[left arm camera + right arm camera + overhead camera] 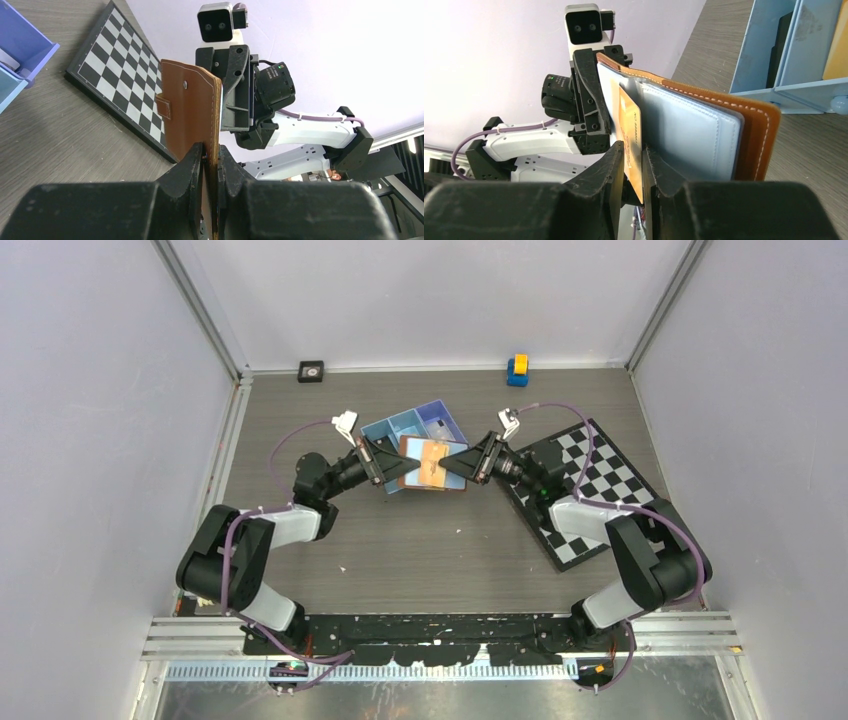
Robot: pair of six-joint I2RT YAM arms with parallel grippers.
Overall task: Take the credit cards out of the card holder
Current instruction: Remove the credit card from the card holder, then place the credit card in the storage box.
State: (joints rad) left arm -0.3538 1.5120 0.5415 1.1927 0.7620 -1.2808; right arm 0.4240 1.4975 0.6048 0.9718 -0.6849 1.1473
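The grey-brown wood-grain desk (430, 540) carries a blue three-compartment plastic tray (402, 424), a black-and-white chequered board (612, 476), and at its far edge a small black square piece (311, 371) and a blue-and-yellow block (517, 370).

We see embossed characters on the orange card (629, 125), running 12 to 6 o'clock. We cannot read them.

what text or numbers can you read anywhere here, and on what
Nothing reads clearly.
The orange card pinched in the right fingers carries a row of raised characters, too small and blurred to read.
No lettering shows on the card holder, chequered board or blue tray.
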